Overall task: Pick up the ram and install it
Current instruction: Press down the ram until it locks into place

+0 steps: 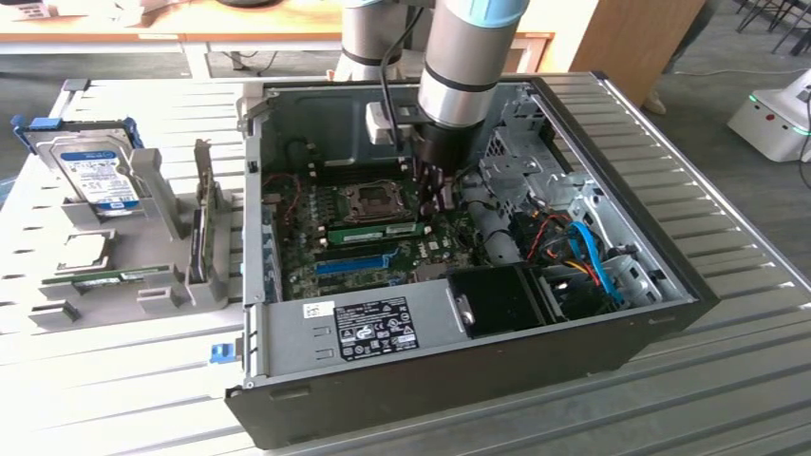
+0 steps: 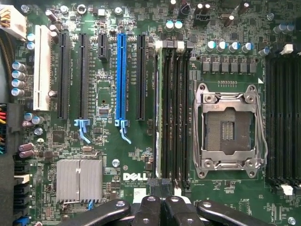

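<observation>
1. The claw point(image 2: 161, 201) is closed, black fingers pressed together, nothing between them that I can see. It hangs low inside the open black metal computer case point(image 1: 633, 323).
2. In the wrist view it sits over the end of the black memory slots point(image 2: 175, 113), beside the bare silver processor socket point(image 2: 228, 129).
3. The ram point(image 1: 375, 231), a long thin green circuit-board stick with a white label, appears to stand on edge in those slots; whether it is fully seated I cannot tell.
4. My judgement on handling: light, stiff, thin, fragile. Grip the flat faces near the top edge and press evenly.
5. The case rests on a slatted grey table point(image 1: 114, 380).
</observation>
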